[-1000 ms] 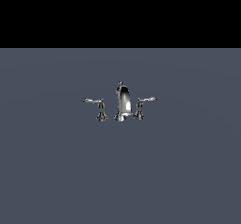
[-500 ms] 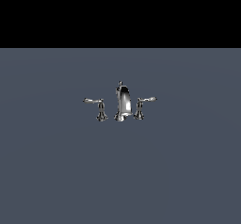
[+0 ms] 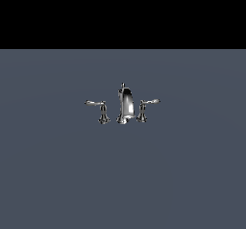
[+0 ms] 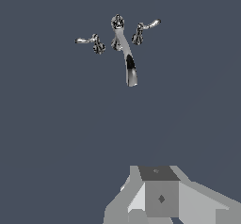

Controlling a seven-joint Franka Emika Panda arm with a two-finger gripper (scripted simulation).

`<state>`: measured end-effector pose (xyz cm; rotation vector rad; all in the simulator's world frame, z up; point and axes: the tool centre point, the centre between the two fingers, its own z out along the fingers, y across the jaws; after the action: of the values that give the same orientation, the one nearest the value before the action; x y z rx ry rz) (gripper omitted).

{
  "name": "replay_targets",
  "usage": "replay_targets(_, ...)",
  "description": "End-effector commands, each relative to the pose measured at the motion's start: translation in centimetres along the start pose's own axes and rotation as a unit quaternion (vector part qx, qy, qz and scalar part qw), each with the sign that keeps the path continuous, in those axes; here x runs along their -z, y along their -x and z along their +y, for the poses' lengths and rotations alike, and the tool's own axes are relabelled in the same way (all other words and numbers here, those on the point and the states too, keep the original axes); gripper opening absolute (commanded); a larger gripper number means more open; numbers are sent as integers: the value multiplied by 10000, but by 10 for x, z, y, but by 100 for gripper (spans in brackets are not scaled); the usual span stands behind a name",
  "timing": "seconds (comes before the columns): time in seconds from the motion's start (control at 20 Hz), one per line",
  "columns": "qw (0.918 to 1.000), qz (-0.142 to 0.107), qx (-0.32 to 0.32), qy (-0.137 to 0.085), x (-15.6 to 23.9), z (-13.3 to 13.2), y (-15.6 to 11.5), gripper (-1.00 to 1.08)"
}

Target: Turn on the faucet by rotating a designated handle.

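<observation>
On the flat grey surface [image 3: 57,175] the chrome faucet [image 3: 125,107] stood alone, its designated handle [image 3: 97,106] at the exterior view's left of the spout [image 3: 126,103], lever pointing outward, probably so it could swing clear. The twin lever [image 3: 146,105] mirrored it opposite. Well short of the set, the hand [image 4: 160,197] held nothing; its opening I cannot tell.
</observation>
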<state>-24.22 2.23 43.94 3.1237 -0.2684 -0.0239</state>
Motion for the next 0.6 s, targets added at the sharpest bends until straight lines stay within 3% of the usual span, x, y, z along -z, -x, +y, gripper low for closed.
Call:
replay_targets(0.0, 9997, -2, -237, -5, -12, -11, -4, -100)
replay_targets(0.55, 9907, -2, -1359, -30, -69, -63, -34, -100)
